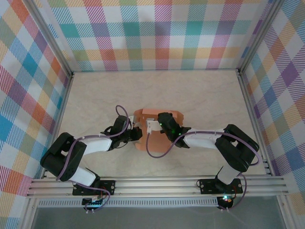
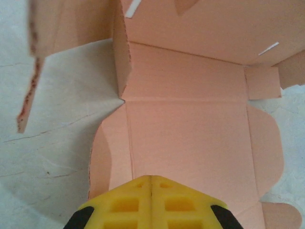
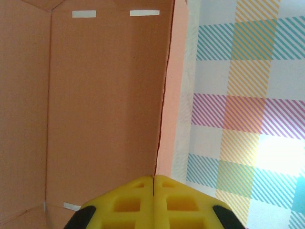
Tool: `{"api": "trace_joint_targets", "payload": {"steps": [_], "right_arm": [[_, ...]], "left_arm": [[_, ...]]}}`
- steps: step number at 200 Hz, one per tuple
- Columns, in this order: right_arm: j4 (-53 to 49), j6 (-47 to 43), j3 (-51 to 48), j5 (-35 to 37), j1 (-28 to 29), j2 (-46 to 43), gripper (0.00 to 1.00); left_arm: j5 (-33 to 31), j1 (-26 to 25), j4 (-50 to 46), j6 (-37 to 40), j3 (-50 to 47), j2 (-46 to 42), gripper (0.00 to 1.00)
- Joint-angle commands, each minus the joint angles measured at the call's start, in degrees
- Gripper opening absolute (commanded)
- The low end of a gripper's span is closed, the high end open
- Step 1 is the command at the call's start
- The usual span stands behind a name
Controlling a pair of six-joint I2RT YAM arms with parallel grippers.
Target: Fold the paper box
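Observation:
The paper box [image 1: 145, 114] is salmon-orange card, partly raised, in the middle of the table between my two grippers. My left gripper [image 1: 137, 133] is at its left side. In the left wrist view its yellow fingers [image 2: 151, 179] are shut, tips over the box's flat inner panel [image 2: 190, 133], with nothing seen between them; side flaps stand up at the left and far edges. My right gripper [image 1: 152, 127] reaches in from the right. In the right wrist view it [image 3: 153, 179] is shut on the edge of an upright wall of the box [image 3: 105, 95], which runs straight into the seam of the jaws.
The marbled tabletop [image 1: 205, 95] is enclosed by plaid walls [image 1: 162, 33] at the back and both sides. An aluminium rail [image 1: 157, 186] carrying the arm bases runs along the near edge. Purple cables loop off both wrists.

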Motion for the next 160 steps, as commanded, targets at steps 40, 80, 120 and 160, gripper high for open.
{"api": "trace_joint_targets", "payload": {"steps": [40,80,120,160], "right_arm": [[1.9,-3.2,-2.8,1.6,2.7,-2.2,0.00],[0.2,-4.4,-3.5,2.5,5.3,-5.1,0.00],[-3.3,-3.7,-4.3,3.4,8.1,-7.5,0.00],[-4.2,-0.5,-3.5,3.4,7.7,-6.4,0.00]], "left_arm": [[-5.5,-0.5,-2.1,-6.8,-7.6,-7.6,0.00],[-5.7,-0.5,-8.9,-6.9,-8.6,-11.7,0.00],[-5.3,-0.5,-11.5,-7.8,-10.3,-15.9,0.01],[-8.3,-0.5,-19.5,-4.6,-9.4,-23.5,0.07]]}}
